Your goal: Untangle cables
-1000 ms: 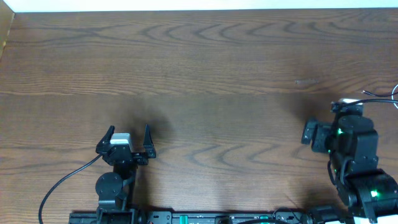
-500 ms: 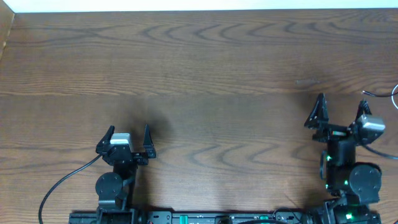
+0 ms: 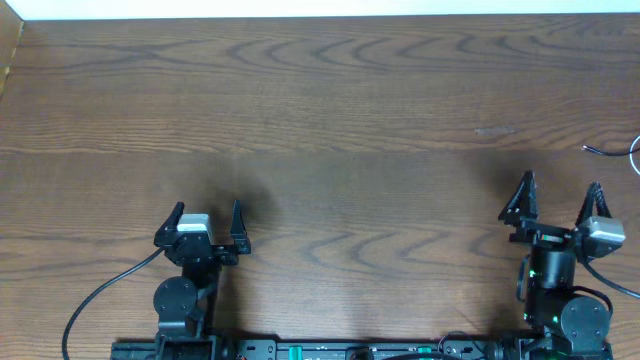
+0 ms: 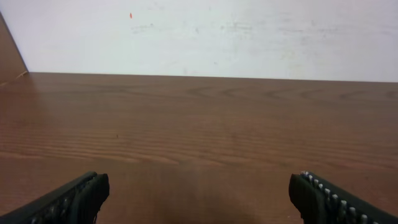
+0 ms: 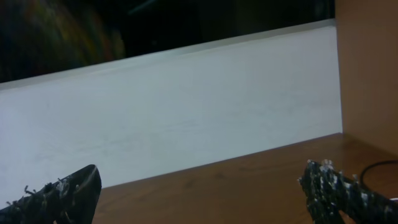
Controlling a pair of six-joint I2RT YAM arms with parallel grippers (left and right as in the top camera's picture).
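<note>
right gripper (image 3: 561, 183) drawn back | brown wood table (image 3: 330, 100) | white wall (image 4: 249, 37)

Left claw (image 3: 208, 207) jaws spread wide, empty; right claw (image 3: 561, 183) likewise.

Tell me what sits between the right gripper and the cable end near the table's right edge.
Nothing visible does. Only tabletop separates the open right gripper from the cable end; the rest of the cable runs out of view.
</note>
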